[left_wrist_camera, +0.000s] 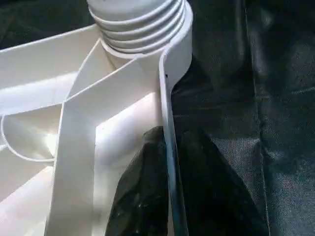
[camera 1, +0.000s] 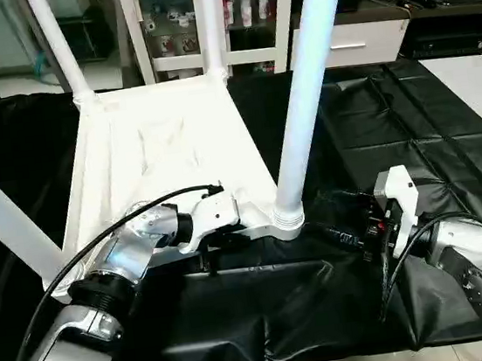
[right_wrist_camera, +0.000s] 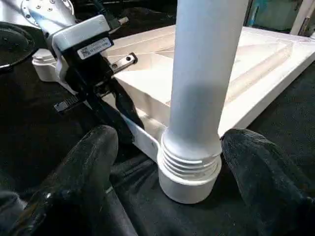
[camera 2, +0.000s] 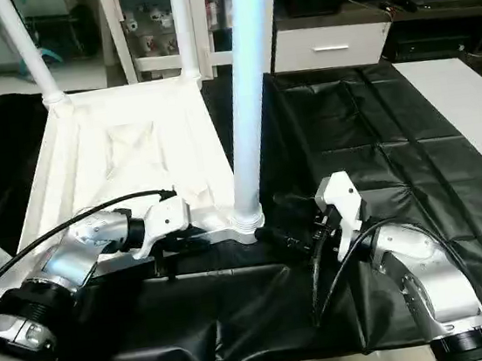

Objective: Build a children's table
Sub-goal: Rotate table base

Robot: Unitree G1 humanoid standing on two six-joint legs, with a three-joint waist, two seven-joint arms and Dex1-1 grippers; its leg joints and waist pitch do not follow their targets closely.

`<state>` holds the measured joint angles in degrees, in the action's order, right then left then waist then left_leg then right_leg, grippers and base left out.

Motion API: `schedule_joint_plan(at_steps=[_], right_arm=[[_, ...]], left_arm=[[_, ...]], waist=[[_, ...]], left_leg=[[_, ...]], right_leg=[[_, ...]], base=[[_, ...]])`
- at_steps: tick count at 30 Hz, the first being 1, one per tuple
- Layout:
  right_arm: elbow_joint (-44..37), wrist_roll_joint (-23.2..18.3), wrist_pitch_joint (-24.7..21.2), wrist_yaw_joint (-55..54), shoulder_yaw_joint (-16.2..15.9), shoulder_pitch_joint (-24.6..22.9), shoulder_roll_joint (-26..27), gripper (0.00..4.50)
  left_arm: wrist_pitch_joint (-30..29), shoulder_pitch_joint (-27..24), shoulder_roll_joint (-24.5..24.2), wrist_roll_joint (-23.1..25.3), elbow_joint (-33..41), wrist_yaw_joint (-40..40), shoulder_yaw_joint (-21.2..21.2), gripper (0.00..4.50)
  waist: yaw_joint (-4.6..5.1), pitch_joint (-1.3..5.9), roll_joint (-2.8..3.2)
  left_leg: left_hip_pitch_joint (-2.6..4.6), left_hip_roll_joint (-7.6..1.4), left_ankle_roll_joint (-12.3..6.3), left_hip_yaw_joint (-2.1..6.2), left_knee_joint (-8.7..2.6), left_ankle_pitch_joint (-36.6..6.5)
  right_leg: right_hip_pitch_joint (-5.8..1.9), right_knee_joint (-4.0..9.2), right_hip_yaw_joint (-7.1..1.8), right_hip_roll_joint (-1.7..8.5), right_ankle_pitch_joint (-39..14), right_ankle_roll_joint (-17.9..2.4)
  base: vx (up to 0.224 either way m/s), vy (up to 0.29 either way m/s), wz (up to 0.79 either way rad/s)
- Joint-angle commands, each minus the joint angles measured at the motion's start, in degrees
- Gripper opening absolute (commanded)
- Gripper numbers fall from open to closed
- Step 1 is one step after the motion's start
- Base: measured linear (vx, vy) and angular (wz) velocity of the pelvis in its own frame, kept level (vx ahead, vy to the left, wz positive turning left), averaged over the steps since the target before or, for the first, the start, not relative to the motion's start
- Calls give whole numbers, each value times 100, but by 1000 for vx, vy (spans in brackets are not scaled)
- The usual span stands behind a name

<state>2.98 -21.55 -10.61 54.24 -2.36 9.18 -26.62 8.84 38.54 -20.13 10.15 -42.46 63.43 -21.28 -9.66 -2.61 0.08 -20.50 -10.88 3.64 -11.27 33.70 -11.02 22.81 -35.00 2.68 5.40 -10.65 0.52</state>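
Observation:
The children's table lies upside down on the black-draped worktable, its white ribbed top [camera 1: 166,146] facing up and several legs standing in the corner sockets. The near-right leg [camera 1: 303,111] rises from its socket [camera 1: 288,220], with screw threads [right_wrist_camera: 189,160] showing above the collar. My left gripper [left_wrist_camera: 170,142] is shut on the top's near rim [left_wrist_camera: 165,88], one black finger inside the wall and one outside, just beside that socket. My right gripper [right_wrist_camera: 170,142] stands open just short of the base of the near-right leg.
Black cloth [camera 1: 375,129] covers the worktable, bunched in folds along its front edge [camera 1: 241,321]. A flat white board [camera 1: 476,90] lies at the far right. A white glass-door cabinet [camera 1: 213,25] and a drawer unit [camera 1: 356,43] stand behind the table.

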Motion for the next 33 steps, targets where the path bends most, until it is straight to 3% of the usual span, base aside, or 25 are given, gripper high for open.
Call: schedule_joint_plan(at_steps=[1,7,10,18,19,20,24,25,26,28,30,33], right_arm=[[18,31,27,18,71,72,-43,371],[-18,14,17,6,105,39,-66,371],[-11,4,4,8,119,38,-85,371],[422,168,120,-120,77,351,1,371],[522,235,136,-165,40,426,24,371],[623,317,143,-213,0,496,29,371],[1036,580,327,-382,-75,768,60,371],[1155,565,366,-358,-66,858,78,389],[1160,457,287,-88,-116,887,27,400],[1144,347,188,237,-191,902,-47,407],[1045,186,-42,869,-358,900,-231,431],[1096,207,-120,1370,-558,1008,-392,449]], left_arm=[[-67,-136,79,212,-298,55,-314,92],[-121,-59,101,225,-397,155,-334,61],[-204,-38,136,156,-431,321,-320,19],[-441,-172,210,-12,-391,667,-284,6],[-415,-238,193,-4,-317,706,-324,6],[-426,-301,190,-19,-227,731,-342,6],[-557,-570,146,-166,323,995,-426,6],[-667,-681,131,-245,587,1114,-446,2],[-705,-775,92,-255,808,1200,-514,0],[-715,-860,50,-246,1008,1273,-596,0],[-679,-903,28,-191,1116,1303,-661,0],[-684,-908,6,-102,1178,1333,-688,0]], waist=[[23,316,-51],[28,319,14],[26,336,1],[42,336,-19],[43,341,-10],[50,334,-43],[35,340,-28],[42,331,-52],[52,336,-88],[38,339,-56],[26,325,-94],[-10,314,-88]], left_leg=[[61,-249,-55,137,-460,-1498],[65,-246,-17,149,-472,-1624],[54,-242,-67,141,-457,-1491],[43,-235,-130,129,-452,-1409],[50,-241,-127,131,-453,-1405],[47,-247,-125,126,-457,-1407],[65,-250,-112,114,-456,-1359],[45,-254,-126,116,-465,-1349],[42,-254,-142,113,-462,-1324],[38,-268,-216,114,-454,-1297],[30,-262,-310,102,-446,-1264],[53,-276,-312,94,-446,-1308]], right_leg=[[-207,435,-218,356,-1276,-1095],[-204,456,-224,358,-1445,-1050],[-211,446,-222,353,-1333,-1063],[-207,448,-211,355,-1357,-1143],[-203,444,-211,357,-1363,-1141],[-200,449,-211,360,-1398,-1135],[-180,447,-217,360,-1434,-1128],[-192,438,-219,359,-1456,-1116],[-199,430,-216,365,-1437,-1118],[-198,425,-219,364,-1406,-1120],[-209,424,-213,343,-1411,-1115],[-170,449,-222,355,-1647,-1079]], base=[[0,0,0],[0,0,0],[0,0,0],[0,0,0],[0,0,0],[0,0,0],[0,0,0],[0,0,0],[0,0,0],[0,0,0],[0,0,0],[0,0,0]])
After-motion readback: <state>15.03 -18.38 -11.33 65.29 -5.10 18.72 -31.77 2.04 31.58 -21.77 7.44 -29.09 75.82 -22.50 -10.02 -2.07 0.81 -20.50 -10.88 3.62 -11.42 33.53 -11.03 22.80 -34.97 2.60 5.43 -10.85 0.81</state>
